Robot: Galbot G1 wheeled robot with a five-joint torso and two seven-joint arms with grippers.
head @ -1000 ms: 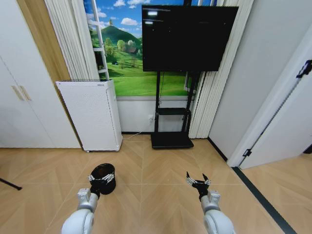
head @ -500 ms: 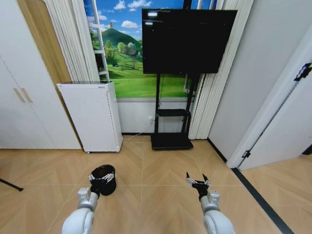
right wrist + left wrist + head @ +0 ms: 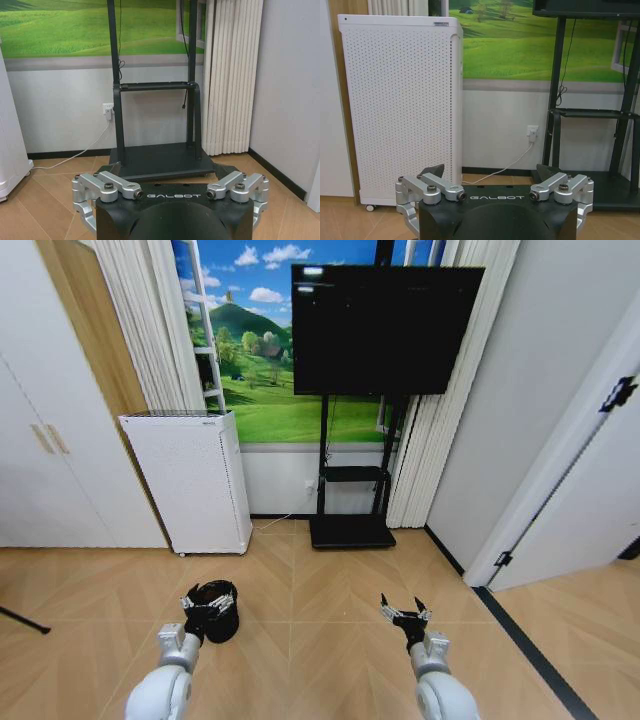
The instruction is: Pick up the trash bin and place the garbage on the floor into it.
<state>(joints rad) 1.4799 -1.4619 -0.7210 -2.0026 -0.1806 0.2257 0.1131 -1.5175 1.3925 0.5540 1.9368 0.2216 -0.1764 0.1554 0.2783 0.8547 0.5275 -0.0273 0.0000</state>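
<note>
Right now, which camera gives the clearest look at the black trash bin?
The head view: the trash bin stands on the wood floor before the white perforated appliance, its round rim showing behind the open left hand. In the left wrist view the bin does not show; the right wrist view faces the TV stand.

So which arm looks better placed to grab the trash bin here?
Left, most likely. In the head view the left claw sits open right in front of the trash bin, overlapping its rim. The right claw, also open, hangs over bare floor well off to the bin's right.
</note>
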